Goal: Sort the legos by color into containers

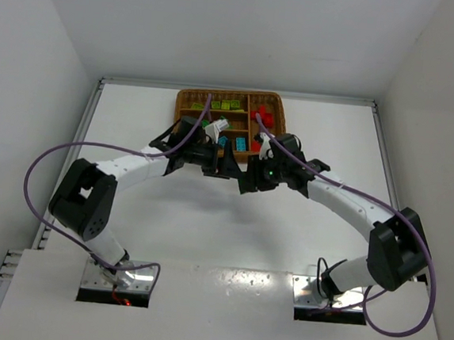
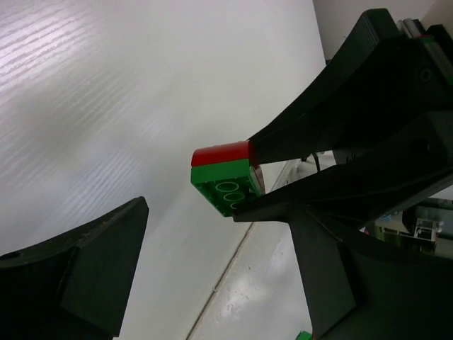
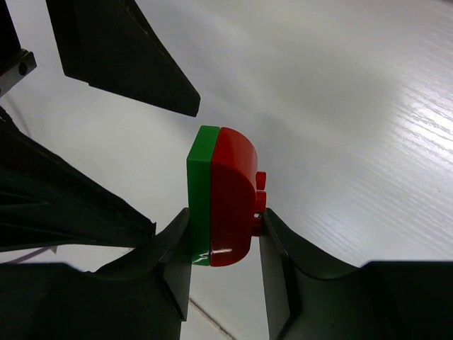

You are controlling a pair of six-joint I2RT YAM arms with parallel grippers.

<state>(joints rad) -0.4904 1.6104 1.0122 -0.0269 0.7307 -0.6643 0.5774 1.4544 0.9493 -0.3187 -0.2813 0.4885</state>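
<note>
The wicker tray's (image 1: 184, 98) near edge is hidden from above.

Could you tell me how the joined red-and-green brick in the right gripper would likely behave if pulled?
Probably rigid: the red-and-green brick shows crisp edges in the right gripper. Its glossy faces may slip. The colour seam would likely snap apart, not bend.

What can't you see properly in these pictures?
- Top view: the red-and-green brick pair is hidden under the arms where they meet.
- Top view: the near edge of the tray is covered by the arms, and the legos inside are too small to count.
- Right wrist view: the pair's lower end is hidden between the fingers of the right gripper.
</note>
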